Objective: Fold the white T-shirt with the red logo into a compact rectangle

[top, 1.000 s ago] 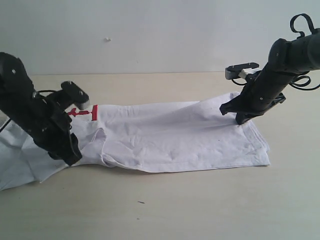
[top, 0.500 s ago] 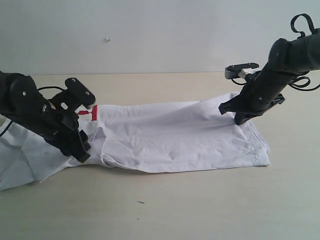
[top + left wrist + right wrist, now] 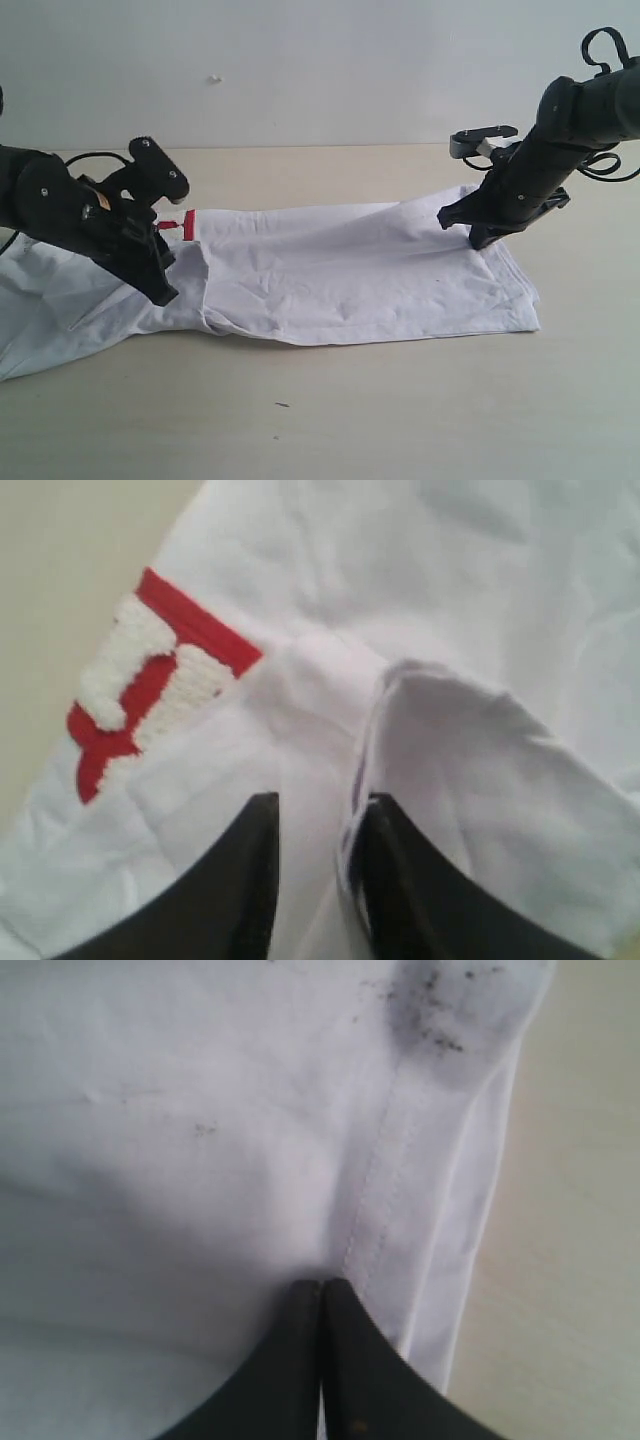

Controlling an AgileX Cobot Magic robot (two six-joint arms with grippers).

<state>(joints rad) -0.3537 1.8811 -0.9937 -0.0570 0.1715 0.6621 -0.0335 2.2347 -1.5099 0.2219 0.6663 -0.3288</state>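
Shirt lies spread mid-frame on the counter. Right pincer clenches its upper-right hem; left pincer straddles a fold by the logo, and I can't tell whether it grips. I'd pinch both layers before lifting.

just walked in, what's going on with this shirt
A white shirt is being folded on a table. The right pincer is shut, tips down on the hem end. The left pincer straddles a fold beside the red logo; whether it grips yet is unclear. No compact rectangle yet.
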